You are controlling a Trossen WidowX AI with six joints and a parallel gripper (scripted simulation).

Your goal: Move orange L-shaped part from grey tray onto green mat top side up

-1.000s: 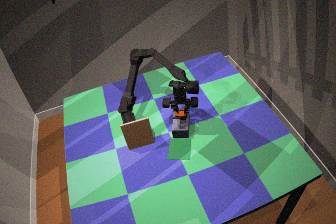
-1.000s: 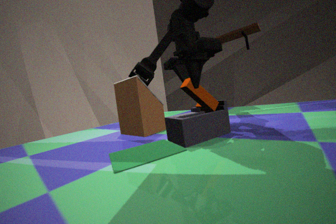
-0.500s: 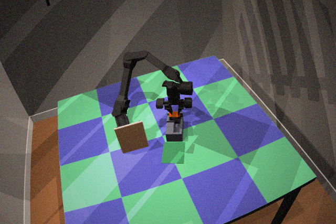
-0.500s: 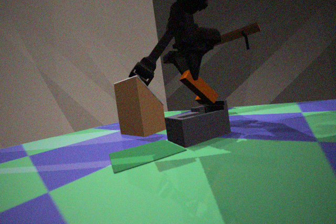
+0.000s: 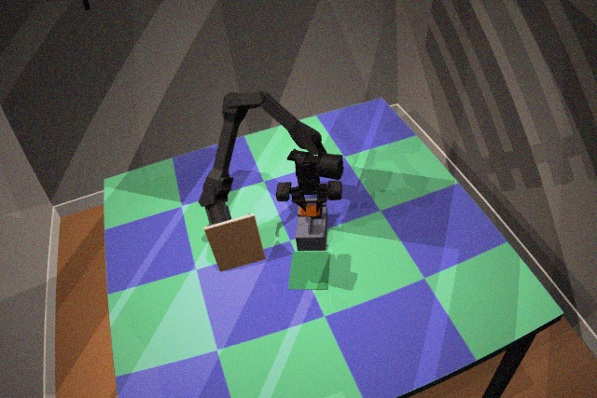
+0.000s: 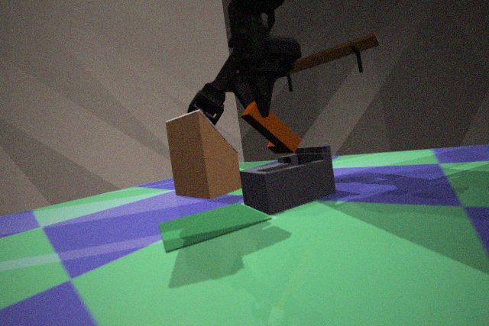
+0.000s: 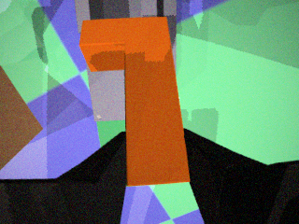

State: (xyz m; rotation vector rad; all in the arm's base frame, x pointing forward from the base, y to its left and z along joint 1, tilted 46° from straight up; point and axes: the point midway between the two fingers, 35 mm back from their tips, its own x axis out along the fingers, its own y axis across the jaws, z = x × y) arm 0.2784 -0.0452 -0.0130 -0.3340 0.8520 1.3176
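The orange L-shaped part [image 5: 309,211] [image 6: 276,130] [image 7: 151,103] is steeply tilted, with its straight end high and its L-shaped end low. My gripper [image 5: 310,206] [image 6: 258,111] [image 7: 153,136] is shut on the straight end, with one finger on each side. The L-shaped end hangs out of the pocket, just over the grey tray [image 5: 311,243] [image 6: 296,184] [image 7: 107,95]. Any remaining light contact with the tray cannot be told. The green mat [image 5: 308,270] [image 6: 213,221] [image 7: 108,130] lies at the tray's near end in the top view, with nothing on it.
A brown block with a slanted top [image 5: 235,243] [image 6: 187,156] [image 7: 16,123] stands to the left of the tray and mat in the top view, near the arm's base. The table [image 5: 260,355] has a green and blue checked top.
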